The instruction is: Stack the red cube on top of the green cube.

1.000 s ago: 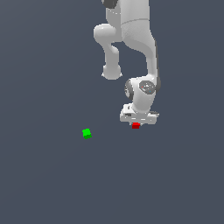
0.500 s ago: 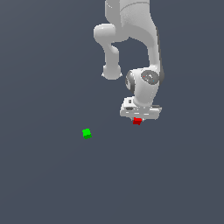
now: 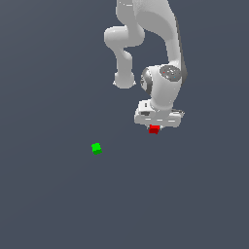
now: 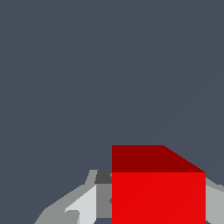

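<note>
The red cube (image 3: pixel 154 129) sits just below the white hand, and my gripper (image 3: pixel 155 126) is shut on it. In the exterior view it hangs above the grey floor. Up close in the wrist view, the red cube (image 4: pixel 157 188) fills the space between the grey fingers (image 4: pixel 81 205), which press on its two sides. The green cube (image 3: pixel 96 148) lies alone on the floor, well off toward the exterior view's left and a little lower in that picture. It does not show in the wrist view.
The white arm (image 3: pixel 146 44) reaches down from the top of the exterior view. Around both cubes there is only plain dark grey floor (image 3: pixel 58 204).
The gripper has risen with the red cube in it and drifted slightly toward the exterior view's right. The green cube has stayed where it was.
</note>
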`<state>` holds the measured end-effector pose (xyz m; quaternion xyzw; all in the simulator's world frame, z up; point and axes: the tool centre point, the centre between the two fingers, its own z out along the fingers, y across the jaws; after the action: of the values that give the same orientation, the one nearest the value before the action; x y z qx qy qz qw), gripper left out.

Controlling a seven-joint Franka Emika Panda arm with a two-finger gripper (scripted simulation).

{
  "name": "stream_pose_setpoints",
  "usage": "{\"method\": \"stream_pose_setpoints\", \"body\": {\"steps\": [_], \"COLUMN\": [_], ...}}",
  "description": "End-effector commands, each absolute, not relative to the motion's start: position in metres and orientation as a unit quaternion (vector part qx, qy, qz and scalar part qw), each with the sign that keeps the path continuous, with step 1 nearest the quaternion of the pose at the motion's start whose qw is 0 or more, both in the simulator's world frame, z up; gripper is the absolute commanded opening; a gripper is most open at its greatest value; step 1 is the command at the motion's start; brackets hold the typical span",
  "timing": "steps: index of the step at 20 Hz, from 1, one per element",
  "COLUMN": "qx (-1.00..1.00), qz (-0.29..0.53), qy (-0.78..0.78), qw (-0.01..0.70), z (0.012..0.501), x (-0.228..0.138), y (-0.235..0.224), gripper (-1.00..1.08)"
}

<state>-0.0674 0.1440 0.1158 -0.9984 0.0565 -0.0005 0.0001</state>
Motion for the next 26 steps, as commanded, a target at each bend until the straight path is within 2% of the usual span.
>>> {"method": "stream_pose_setpoints", "body": {"steps": [1, 7, 13, 26], "qx": [-0.998, -0.998, -0.998, -0.998], "qz": [0.0, 0.0, 0.0, 0.0], "qy": [0.056, 0.056, 0.056, 0.056], "qw": [0.0, 0.0, 0.0, 0.0], "z": [0.119, 0.116, 0.11, 0.083], "x": [-0.068, -0.066, -0.06, -0.032], "y": [0.144, 0.136, 0.103, -0.038], "gripper": [-1.0, -1.0, -1.0, -1.0]}}
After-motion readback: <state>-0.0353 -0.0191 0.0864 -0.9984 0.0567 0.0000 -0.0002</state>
